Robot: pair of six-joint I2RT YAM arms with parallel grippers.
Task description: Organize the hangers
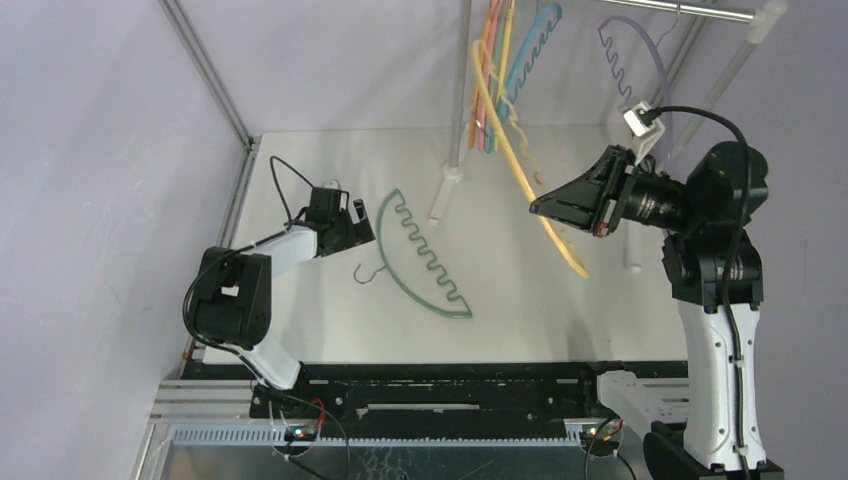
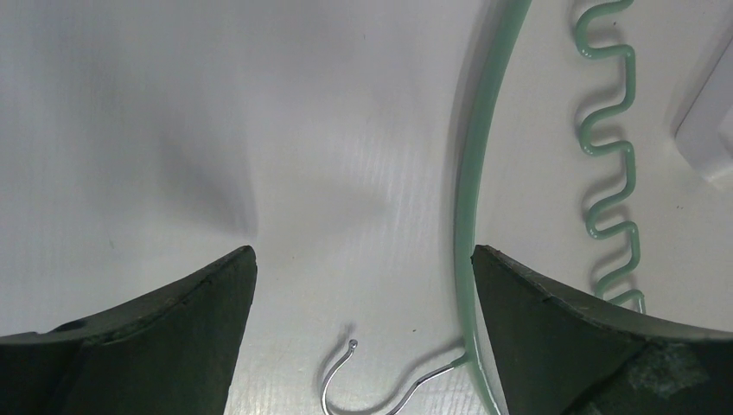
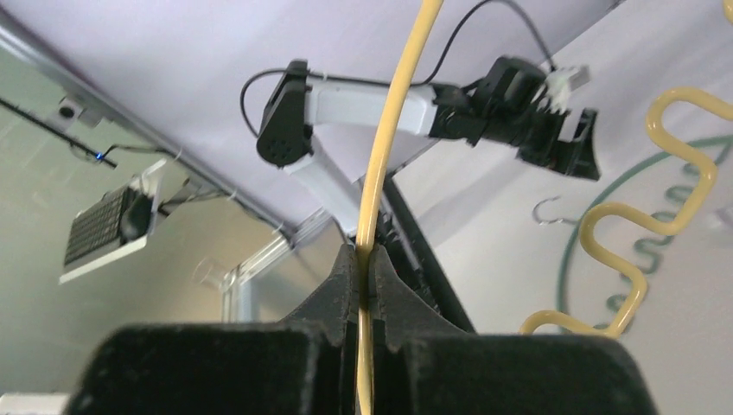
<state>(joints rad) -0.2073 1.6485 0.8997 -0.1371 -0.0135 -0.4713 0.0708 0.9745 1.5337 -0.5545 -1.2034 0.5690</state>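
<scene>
Toward the upper centre of the top view, a bunch of hangers [image 1: 490, 90] in orange, pink, yellow and blue hangs on the rack, and a pale purple hanger [image 1: 655, 42] hangs apart at the upper right under the metal rod [image 1: 700, 11]; that much of the sorting looks done. Two pieces appear to be left. The right gripper [image 3: 363, 259] is clamped tight on the thin rim of a yellow hanger [image 3: 373, 169], which is held in the air right of centre, its top end near the bunch; whether its hook is on the rack cannot be told. A green hanger [image 2: 467, 173] lies flat on the table [image 1: 300, 320], left of centre. The left gripper [image 2: 363, 259] hovers over it with jaws spread wide, grasping nothing, the small metal hook [image 2: 341, 385] between them.
</scene>
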